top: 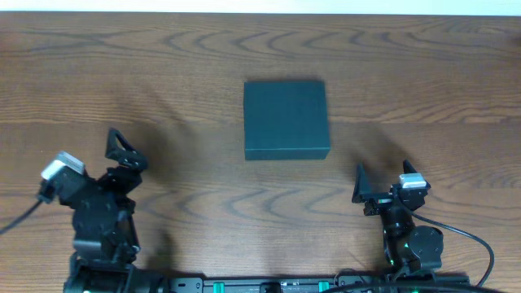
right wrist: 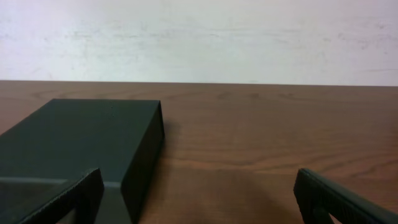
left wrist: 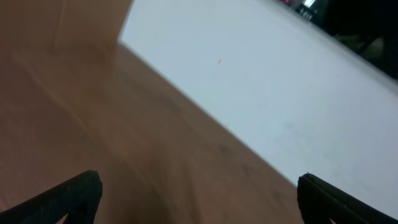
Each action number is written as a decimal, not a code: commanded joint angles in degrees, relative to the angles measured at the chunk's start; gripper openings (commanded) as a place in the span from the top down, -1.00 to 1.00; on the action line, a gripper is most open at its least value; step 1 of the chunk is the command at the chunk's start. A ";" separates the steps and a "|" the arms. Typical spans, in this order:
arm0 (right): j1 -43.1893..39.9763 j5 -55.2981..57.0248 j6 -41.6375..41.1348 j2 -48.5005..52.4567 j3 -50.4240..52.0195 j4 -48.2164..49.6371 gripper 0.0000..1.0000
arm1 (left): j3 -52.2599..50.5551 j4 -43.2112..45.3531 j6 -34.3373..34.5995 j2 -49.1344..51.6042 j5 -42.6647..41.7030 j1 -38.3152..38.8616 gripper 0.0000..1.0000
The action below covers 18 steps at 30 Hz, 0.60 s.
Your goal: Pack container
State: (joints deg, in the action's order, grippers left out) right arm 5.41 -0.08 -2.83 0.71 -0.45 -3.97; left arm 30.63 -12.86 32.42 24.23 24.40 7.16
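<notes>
The wooden table (top: 163, 49) is dark brown with a bold, wavy grain, and it runs back to a plain white wall (right wrist: 199, 37). The container (top: 286, 119), a dark blue-green square box with its lid lying flat, sits near the middle of the tabletop, apart from both arms. The left gripper (left wrist: 199, 199) hangs with its jaws spread wide, holding nothing. The right gripper (right wrist: 199, 202) is likewise released, with the container ahead and to its left.
</notes>
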 commanded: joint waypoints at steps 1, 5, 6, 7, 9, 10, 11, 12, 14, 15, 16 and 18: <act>-0.50 -0.20 -0.98 -0.39 0.13 -0.20 -0.98 | -5.03 2.47 3.10 -3.34 -1.25 -0.37 -0.97; -0.50 -0.20 -0.98 -0.39 0.13 -0.20 -0.98 | -9.84 4.28 3.72 -6.73 -1.92 -0.39 -0.97; -0.50 -0.20 -0.98 -0.39 0.13 -0.20 -0.99 | -10.51 4.28 3.72 -7.37 -2.05 -0.39 -0.97; -0.50 -0.20 -0.98 -0.39 0.13 -0.20 -0.99 | -11.21 4.24 3.72 -8.09 -2.34 -0.42 -0.97; -0.50 -0.20 -0.98 -0.39 0.13 -0.20 -0.99 | -12.48 4.26 3.69 -9.35 -2.54 -0.42 -0.97; -0.50 -0.20 -0.98 -0.39 0.13 -0.20 -0.98 | -13.22 4.26 3.72 -10.19 -2.54 -0.42 -0.97; -0.50 -0.20 -0.98 -0.39 0.13 -0.20 -0.98 | -13.81 4.24 3.72 -10.88 -2.58 -0.42 -0.97; -0.50 -0.20 -0.98 -0.39 0.13 -0.20 -0.99 | -14.45 4.24 3.69 -11.69 -2.75 -0.42 -0.97; -0.50 -0.20 -0.98 -0.39 0.13 -0.20 -0.99 | -15.45 4.22 3.69 -13.03 -2.75 -0.42 -0.97; -0.50 -0.20 -0.98 -0.39 0.13 -0.20 -0.99 | -15.80 4.20 3.69 -13.55 -2.75 -0.42 -0.97; -0.50 -0.20 -0.98 -0.39 0.13 -0.20 -0.99 | -16.20 4.22 3.69 -14.01 -2.75 -0.42 -0.97; -0.50 -0.20 -0.98 -0.39 0.13 -0.20 -0.99 | -17.09 4.22 3.69 -14.88 -2.78 -0.42 -0.97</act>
State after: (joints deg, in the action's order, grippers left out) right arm 5.41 -0.08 -2.83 0.73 -0.45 -3.97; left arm 14.48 -8.84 35.90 10.74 22.15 7.11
